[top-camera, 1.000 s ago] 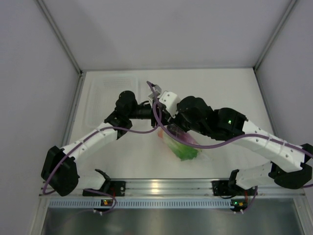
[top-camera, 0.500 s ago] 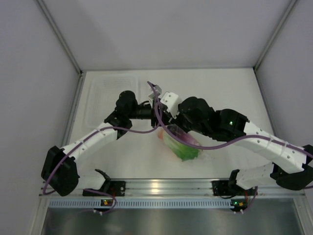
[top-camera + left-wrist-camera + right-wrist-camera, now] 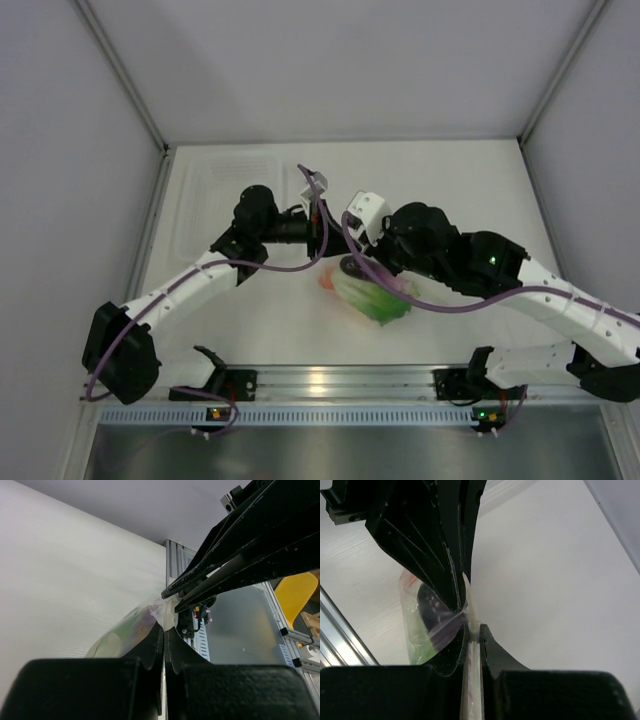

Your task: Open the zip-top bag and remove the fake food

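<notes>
At left rear of the table point(image 3: 480, 200), lying flat: rigid clear tray point(image 3: 225, 195), well apart from both grippers. Next over, reaching in from the left: left gripper point(image 3: 165, 627), jaws pressed together, pinching a thin strip of the zip-top bag point(image 3: 375, 290) at its top edge. Hard against it, tip to tip: right gripper point(image 3: 472, 630), jaws likewise narrow and clamped on that same top edge from the opposite side. Below the pinch, over the table's middle: the bag, bulging with the fake food point(image 3: 378, 300), namely green lettuce point(image 3: 420, 650), dark purple eggplant point(image 3: 427, 605) and an orange piece point(image 3: 327, 283) at the left end. Cannot tell whether the bag's underside touches the table. Cannot tell whether the zip seal is parted.
</notes>
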Available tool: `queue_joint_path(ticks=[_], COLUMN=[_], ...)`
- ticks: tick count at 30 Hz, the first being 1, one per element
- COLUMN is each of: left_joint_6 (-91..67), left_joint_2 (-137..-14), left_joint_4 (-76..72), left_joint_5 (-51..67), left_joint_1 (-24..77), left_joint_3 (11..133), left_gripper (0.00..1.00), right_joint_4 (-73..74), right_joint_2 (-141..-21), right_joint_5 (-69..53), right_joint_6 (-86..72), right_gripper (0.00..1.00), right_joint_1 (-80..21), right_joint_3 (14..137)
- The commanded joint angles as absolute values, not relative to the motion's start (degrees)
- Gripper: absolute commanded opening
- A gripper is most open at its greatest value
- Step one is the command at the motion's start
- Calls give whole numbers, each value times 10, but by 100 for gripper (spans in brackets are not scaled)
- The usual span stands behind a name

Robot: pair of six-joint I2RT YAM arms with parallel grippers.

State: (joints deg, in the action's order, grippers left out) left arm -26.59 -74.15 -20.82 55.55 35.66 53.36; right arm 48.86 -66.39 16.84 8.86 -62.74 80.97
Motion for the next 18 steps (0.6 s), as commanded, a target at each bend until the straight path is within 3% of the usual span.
queue_joint_path(ticks=[1,18], left_joint_6=[-291,-395], left_joint_2=[-708,-672], left_joint_4=[-251,-251], left_joint_5=[540,428], left_joint_1=[336,225], left_joint_3=[558,536], left_gripper=[0,0], right_joint_4=[488,508], right_joint_2=[-640,-535], right_joint_5=[154,98], right_joint_6=[82,35], right_gripper=[0,0], right_joint_1=[-614,-614], right_joint_3=[797,677])
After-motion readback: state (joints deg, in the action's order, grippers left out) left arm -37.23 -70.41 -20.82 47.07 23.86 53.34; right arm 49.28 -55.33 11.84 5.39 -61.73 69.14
